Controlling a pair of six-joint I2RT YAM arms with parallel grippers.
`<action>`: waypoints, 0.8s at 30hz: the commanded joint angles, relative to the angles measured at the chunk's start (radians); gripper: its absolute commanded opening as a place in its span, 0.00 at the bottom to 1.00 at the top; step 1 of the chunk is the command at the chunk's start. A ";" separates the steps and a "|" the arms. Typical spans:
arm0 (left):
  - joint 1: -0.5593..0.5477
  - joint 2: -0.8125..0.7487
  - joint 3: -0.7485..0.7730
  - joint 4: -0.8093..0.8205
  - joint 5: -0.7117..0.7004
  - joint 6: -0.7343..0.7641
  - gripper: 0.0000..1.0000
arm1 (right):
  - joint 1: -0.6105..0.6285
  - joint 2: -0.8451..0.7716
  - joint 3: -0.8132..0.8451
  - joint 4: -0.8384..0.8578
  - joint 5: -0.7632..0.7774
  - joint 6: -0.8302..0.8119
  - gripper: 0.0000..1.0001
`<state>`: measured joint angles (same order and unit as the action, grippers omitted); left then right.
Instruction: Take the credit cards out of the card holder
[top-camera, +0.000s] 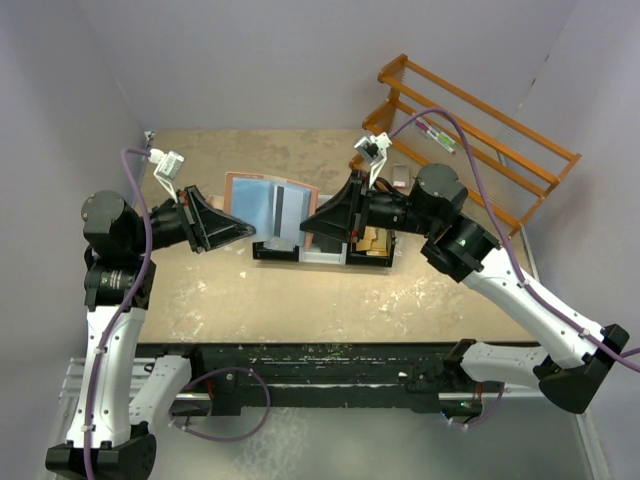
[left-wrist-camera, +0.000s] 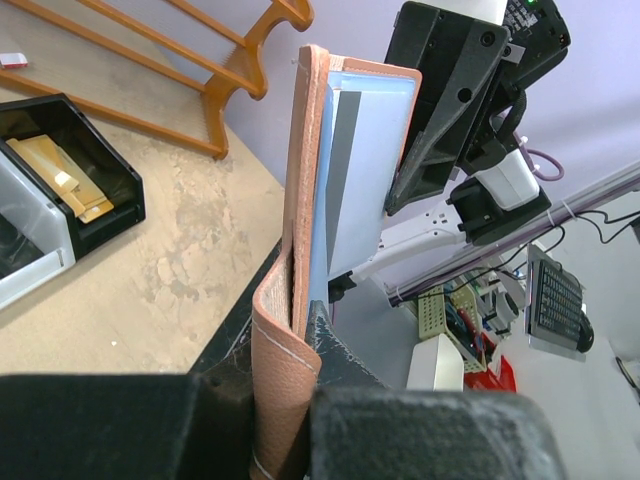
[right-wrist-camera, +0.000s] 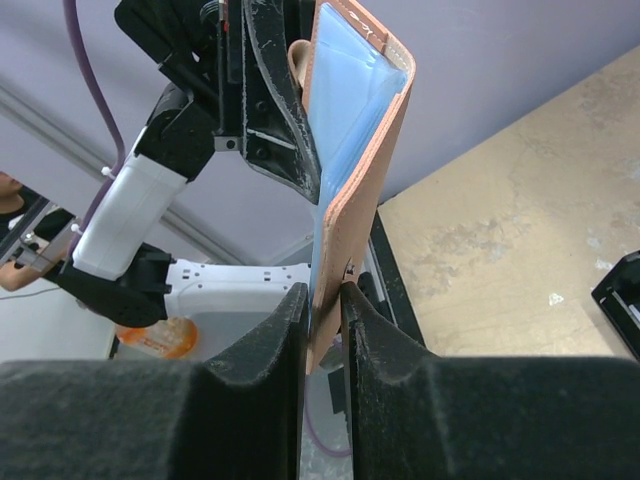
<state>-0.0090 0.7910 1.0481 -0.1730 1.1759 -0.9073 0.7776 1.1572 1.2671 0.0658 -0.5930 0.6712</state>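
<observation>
The reddish-brown card holder (top-camera: 270, 205) is held open above the table, its light blue lining facing up. My left gripper (top-camera: 250, 233) is shut on its left edge and my right gripper (top-camera: 305, 226) is part open around its right edge. In the left wrist view the card holder (left-wrist-camera: 300, 200) stands edge-on between my fingers, my left gripper (left-wrist-camera: 295, 410) clamped on it, and a grey credit card (left-wrist-camera: 340, 160) sticks out of a pocket. The grey card (top-camera: 290, 212) also shows in the top view. In the right wrist view my right gripper (right-wrist-camera: 325, 310) is part open around the card holder (right-wrist-camera: 365, 200); no cards show there.
A row of small trays lies under the card holder: a black one (top-camera: 275, 252), a white one (top-camera: 325, 255) and a black one (top-camera: 375, 258) with tan paper pieces (top-camera: 375, 240). An orange wooden rack (top-camera: 470, 150) stands at the back right.
</observation>
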 joint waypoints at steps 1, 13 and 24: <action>-0.002 0.000 0.026 0.056 0.012 -0.020 0.00 | -0.007 -0.011 0.001 0.073 -0.042 0.016 0.20; -0.002 0.008 0.030 0.064 0.022 -0.019 0.00 | -0.009 -0.001 0.007 0.083 -0.060 0.023 0.21; -0.002 0.011 0.038 0.064 0.022 -0.022 0.00 | -0.014 -0.004 -0.004 0.105 -0.076 0.033 0.26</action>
<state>-0.0090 0.8043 1.0481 -0.1642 1.1931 -0.9077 0.7700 1.1595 1.2671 0.0963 -0.6399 0.6903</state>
